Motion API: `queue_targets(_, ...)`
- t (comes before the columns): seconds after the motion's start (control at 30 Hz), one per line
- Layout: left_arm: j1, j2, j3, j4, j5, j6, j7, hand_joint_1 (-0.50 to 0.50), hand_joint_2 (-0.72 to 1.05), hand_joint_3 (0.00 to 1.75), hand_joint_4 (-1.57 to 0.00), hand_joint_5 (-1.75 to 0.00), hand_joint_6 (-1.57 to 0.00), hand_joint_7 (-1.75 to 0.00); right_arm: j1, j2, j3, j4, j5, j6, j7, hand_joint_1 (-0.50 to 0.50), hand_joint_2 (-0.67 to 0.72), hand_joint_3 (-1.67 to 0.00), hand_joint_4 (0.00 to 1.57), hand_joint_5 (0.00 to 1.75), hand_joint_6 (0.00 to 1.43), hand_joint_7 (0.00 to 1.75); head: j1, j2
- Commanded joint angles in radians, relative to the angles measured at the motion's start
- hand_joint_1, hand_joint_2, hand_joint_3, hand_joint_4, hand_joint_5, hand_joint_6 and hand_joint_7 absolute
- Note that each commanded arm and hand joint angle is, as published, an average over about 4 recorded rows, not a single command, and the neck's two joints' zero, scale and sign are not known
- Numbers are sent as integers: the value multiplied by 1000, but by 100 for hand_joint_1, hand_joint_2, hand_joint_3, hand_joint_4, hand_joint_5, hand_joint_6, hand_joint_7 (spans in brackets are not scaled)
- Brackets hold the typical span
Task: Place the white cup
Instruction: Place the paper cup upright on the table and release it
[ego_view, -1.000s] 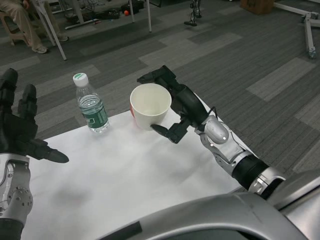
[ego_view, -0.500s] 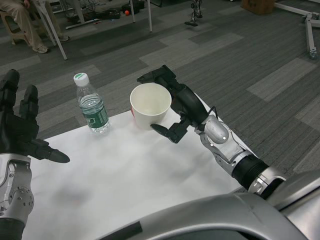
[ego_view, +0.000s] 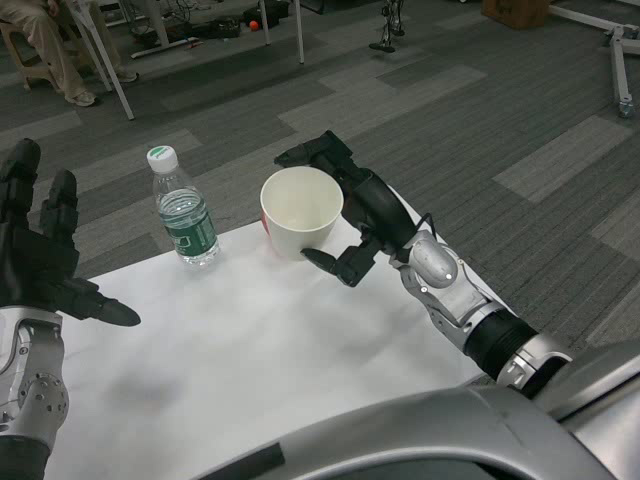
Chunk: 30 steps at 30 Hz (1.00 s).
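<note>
Nothing has really moved since a second ago — only the left hand has crept a touch to the right, at the table's left edge, fingers spread and holding nothing. Over at the far edge of the white table, the white cup stands upright with its mouth open, and the right hand is wrapped round its right side, fingers behind and thumb in front, grasping it. A water bottle with a green label stands left of the cup, apart from it. A seated person's legs show far back on the grey carpet.
</note>
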Motion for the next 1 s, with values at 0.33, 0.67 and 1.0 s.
queue_targets(0.33, -20, 5, 1, 4, -4, -5, -2, -37, -55, 9, 0, -21, 0, -42, -6, -4, 3, 32, 10, 3, -7, -17, -41, -151, 91, 155, 86, 134, 6, -10)
queue_targets(0.67, -14, 5, 3, 2, -4, -5, -2, -37, -55, 9, 0, -21, 0, -42, -6, -5, 21, 117, 8, 0, 6, -17, -41, -151, 91, 155, 86, 140, 10, -14)
queue_targets(1.0, -14, 5, 3, 5, -4, -5, -1, -37, -55, 9, 0, -21, 0, -42, -10, 4, 92, 247, 5, -4, 47, -19, -41, -151, 88, 155, 80, 140, 7, -22)
